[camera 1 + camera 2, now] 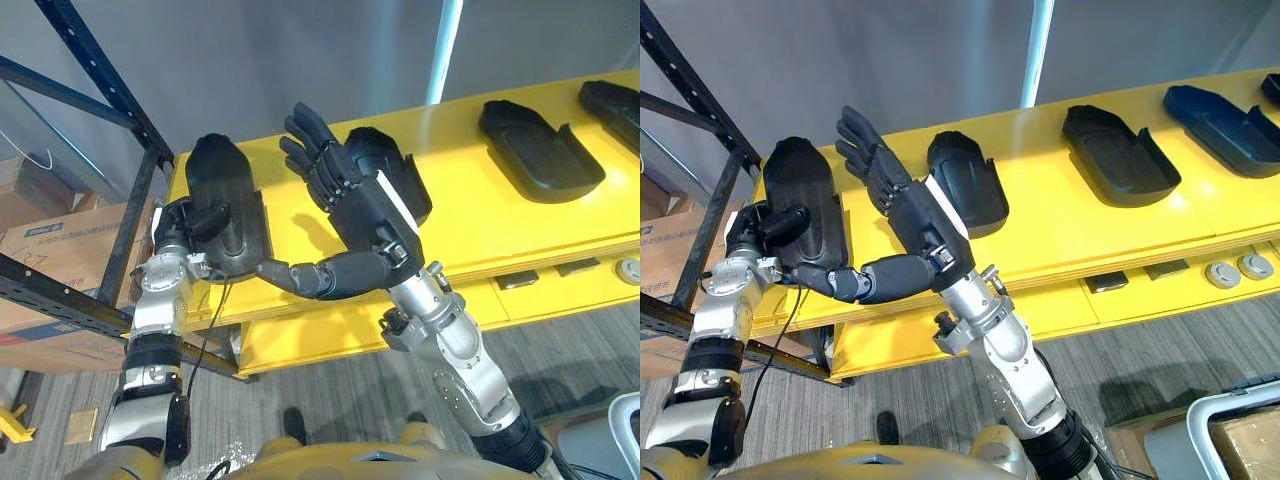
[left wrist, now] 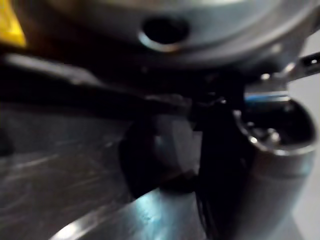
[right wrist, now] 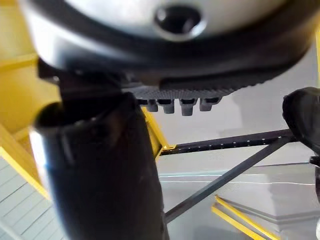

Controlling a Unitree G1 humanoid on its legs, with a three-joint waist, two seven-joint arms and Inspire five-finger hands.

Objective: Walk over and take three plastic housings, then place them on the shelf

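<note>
The left hand (image 1: 187, 226) grips the left edge of the leftmost housing (image 1: 225, 170). The right hand (image 1: 355, 203) hovers alongside, fingers straight. The shell looks rigid, light and probably slick, so hold its rim.

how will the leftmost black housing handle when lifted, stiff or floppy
Probably stiff: the leftmost housing holds its moulded shape in the left hand. Likely light: the open housing farther right shows a hollow shell. Its smooth surface might slip.
</note>
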